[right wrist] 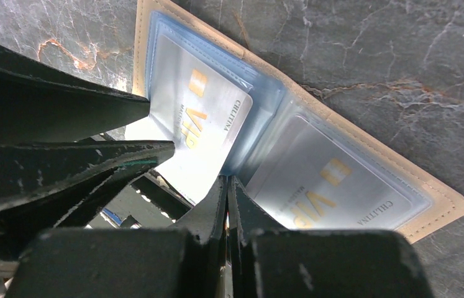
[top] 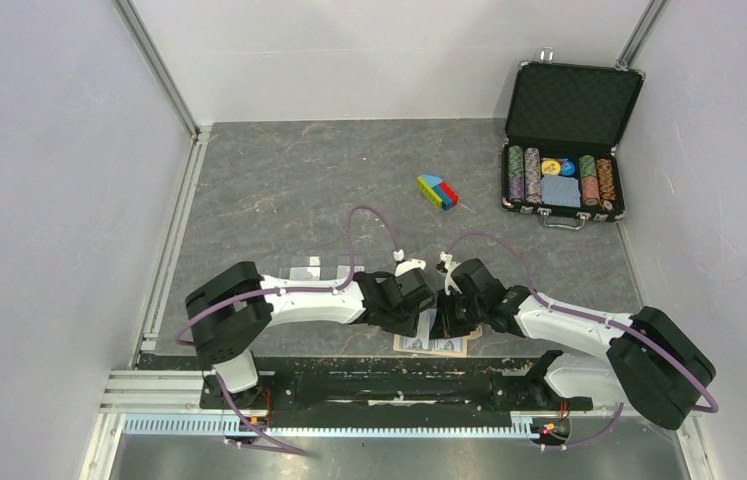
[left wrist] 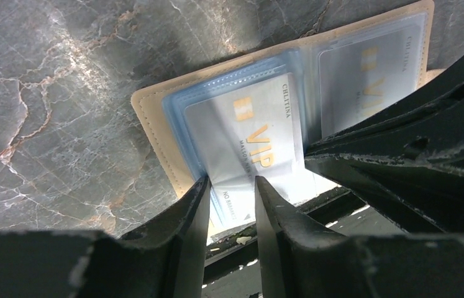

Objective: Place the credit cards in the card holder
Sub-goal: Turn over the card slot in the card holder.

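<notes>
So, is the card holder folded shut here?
No, the card holder lies spread open flat, its inside facing up toward the camera.

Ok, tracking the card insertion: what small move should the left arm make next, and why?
Probably nudge the left credit card deeper into its pocket: its near end sticks out of the card holder between the left gripper's parted fingers, while the other credit card looks pocketed and the shut right gripper pins the fold.

Open black case [top: 571,105] far right, poker chips [top: 524,175] and blue deck [top: 560,191] inside; colourful block [top: 437,192] to its left, apart.
</notes>
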`<state>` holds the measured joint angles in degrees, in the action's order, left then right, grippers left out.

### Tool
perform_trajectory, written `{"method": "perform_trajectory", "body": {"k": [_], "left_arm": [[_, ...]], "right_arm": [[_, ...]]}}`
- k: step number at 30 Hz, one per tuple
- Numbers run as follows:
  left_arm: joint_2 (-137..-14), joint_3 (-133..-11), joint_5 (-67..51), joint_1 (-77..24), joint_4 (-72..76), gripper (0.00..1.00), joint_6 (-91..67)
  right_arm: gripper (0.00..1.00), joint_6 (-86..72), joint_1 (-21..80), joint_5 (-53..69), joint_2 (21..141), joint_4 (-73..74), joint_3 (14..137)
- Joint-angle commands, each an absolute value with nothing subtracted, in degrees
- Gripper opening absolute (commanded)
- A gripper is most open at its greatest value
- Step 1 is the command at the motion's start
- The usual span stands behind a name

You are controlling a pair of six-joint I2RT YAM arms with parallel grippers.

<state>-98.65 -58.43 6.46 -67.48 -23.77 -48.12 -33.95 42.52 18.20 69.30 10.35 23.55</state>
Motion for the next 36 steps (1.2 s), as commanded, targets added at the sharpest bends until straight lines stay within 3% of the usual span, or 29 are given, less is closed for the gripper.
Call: {"method": "perform_trajectory", "body": {"k": [1, 18, 27, 31, 36], "left_arm": [[-96.03, -54.67, 2.15, -67.79, -12.22, 0.38, -50.9], [-83.47, -48.71, 2.17, -67.85, -2.45, 0.32, -52.63], [-87.67, -47.78, -2.07, -67.72, 2.02, 0.33, -54.15], [-85.72, -46.42, 1.32, -66.63, -2.22, 0.43, -55.37], [-83.21, -42.2, 1.68, -62.29, -5.32, 0.46, -57.48]], "right_arm": [[0.0, -33.75, 43.44, 17.71, 70.47, 10.99, 24.09], [0.0, -33.75, 43.62, 17.44, 70.41, 11.04, 24.13], [0.0, -33.79, 43.62, 17.26, 70.15, 11.08, 24.26], [0.0, -33.83, 43.6, 17.29, 70.16, 11.04, 24.08], [0.0, -33.82, 43.59, 17.22, 70.08, 11.04, 23.93]]}}
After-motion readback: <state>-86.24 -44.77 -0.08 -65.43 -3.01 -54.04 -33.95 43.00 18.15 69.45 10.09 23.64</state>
